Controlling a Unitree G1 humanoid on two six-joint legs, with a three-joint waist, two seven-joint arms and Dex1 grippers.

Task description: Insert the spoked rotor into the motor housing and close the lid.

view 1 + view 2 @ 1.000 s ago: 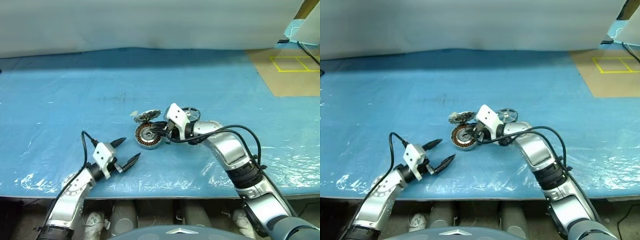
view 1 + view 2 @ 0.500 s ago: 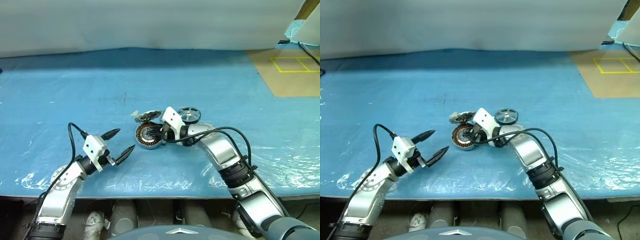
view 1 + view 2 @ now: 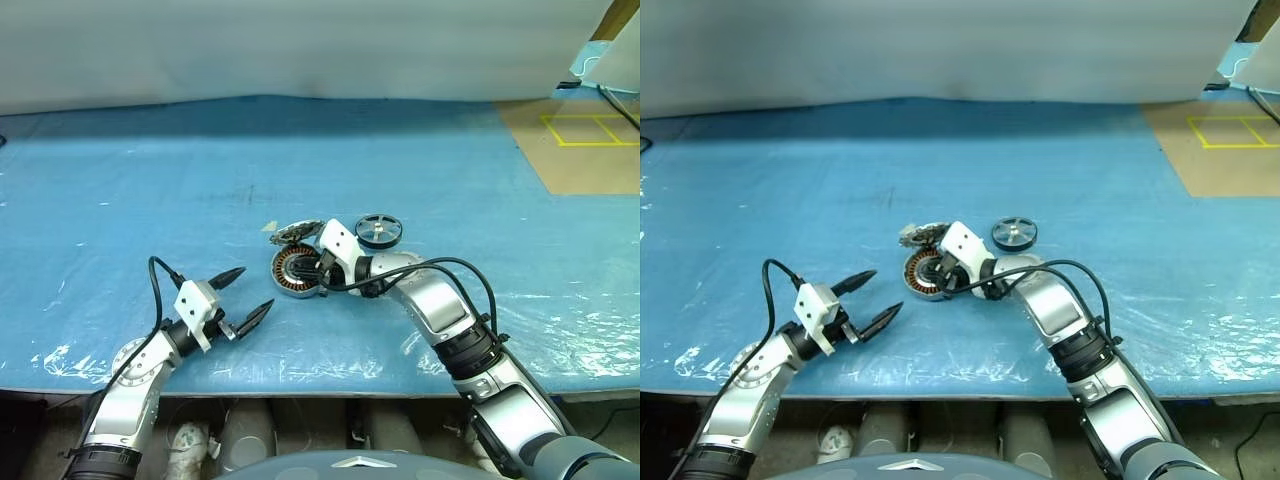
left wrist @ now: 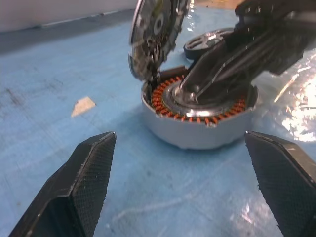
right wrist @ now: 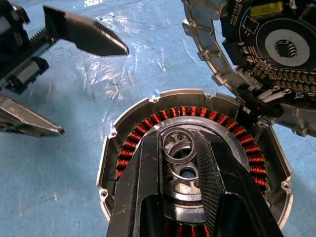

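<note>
- Blue plastic-sheeted table (image 3: 150, 190), crinkled and glossy along its near edge; pale wall behind, tan floor with yellow tape lines at far right.
- Round silver-grey motor housing (image 3: 296, 271) with a ring of copper-orange windings: lies flat near the table's middle.
- Thin silver-grey toothed lid (image 3: 294, 232): hinged open, standing up at the housing's far rim, circuit board facing inward.
- Small black spoked rotor with silver hub (image 3: 378, 230): flat on the sheet, just right of the housing, apart from it.
- Right gripper (image 5: 180, 153): fingers narrowly parted, tips pinching a small metal ring (image 5: 178, 144) over the housing's silver centre.
- Left gripper (image 3: 248, 297): spread wide, holding nothing, near the housing's left.
</note>
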